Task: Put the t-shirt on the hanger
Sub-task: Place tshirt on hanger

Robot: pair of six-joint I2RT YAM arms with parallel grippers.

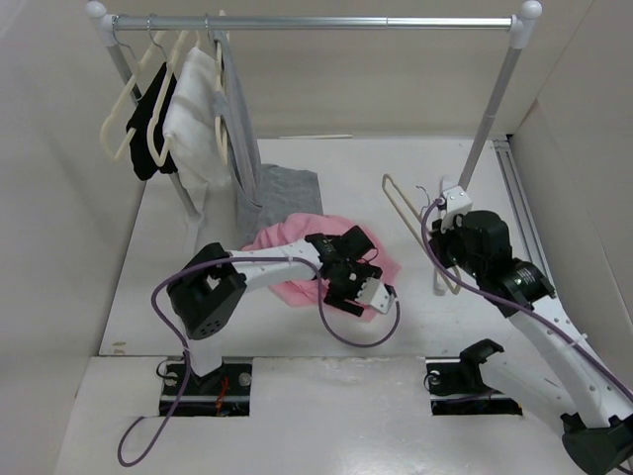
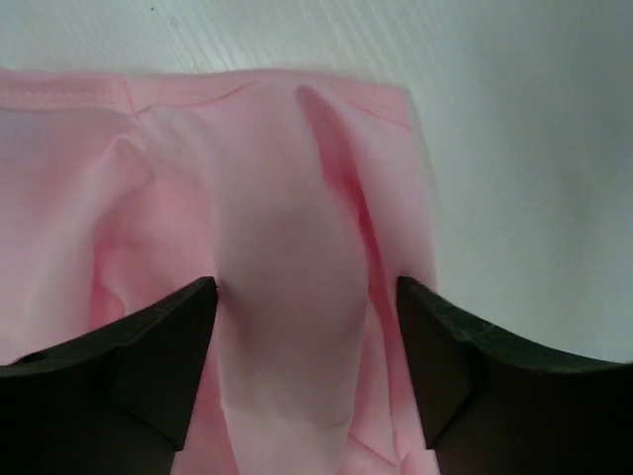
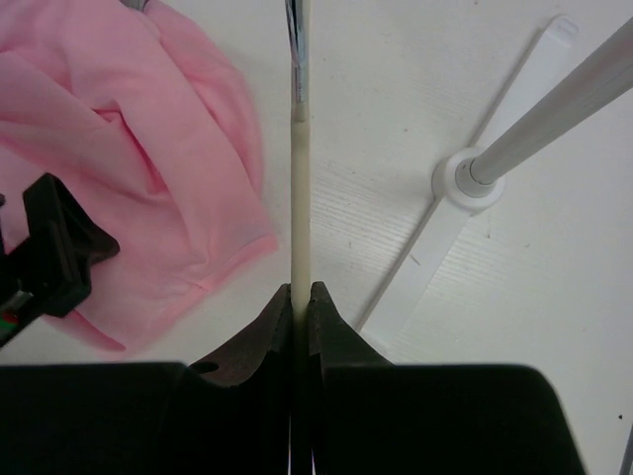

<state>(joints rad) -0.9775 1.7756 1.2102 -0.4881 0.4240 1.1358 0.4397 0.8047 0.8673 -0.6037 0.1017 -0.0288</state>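
**A:** What was the setting?

**B:** A white table (image 1: pixel 346 168) boxed in by pale walls. A silver clothes rail (image 1: pixel 326 22) crossed the back, with black, white and grey garments hanging at its left end.

**A:** And the left gripper (image 2: pixel 307 297)?

**B:** Its jaws stood apart, one dark finger on each side of a raised fold in the light pink short-sleeved cotton t-shirt (image 2: pixel 277 198). The fold ran straight away from the wrist, so closing would have squeezed it across its width. Nothing was pinched yet.

**A:** The right gripper (image 3: pixel 302 292)?

**B:** It was pressed together on the thin bar of the cream plastic clothes hanger (image 3: pixel 299 198), which its own camera saw edge-on. I could not tell whether the hanger's far end touched the table.

**A:** Where did the shirt lie from there?

**B:** It was crumpled on the table near the middle, directly under the left gripper. That put it to the left of the hanger, near it but apart. From above, the hanger's long axis slanted from far-left to near-right, so its far end pointed past the heap, not into it.

**A:** So which arm was nearer?

**B:** The left, plainly. I judged that it had to gather the cloth and carry an opening rightward to the hanger's end.
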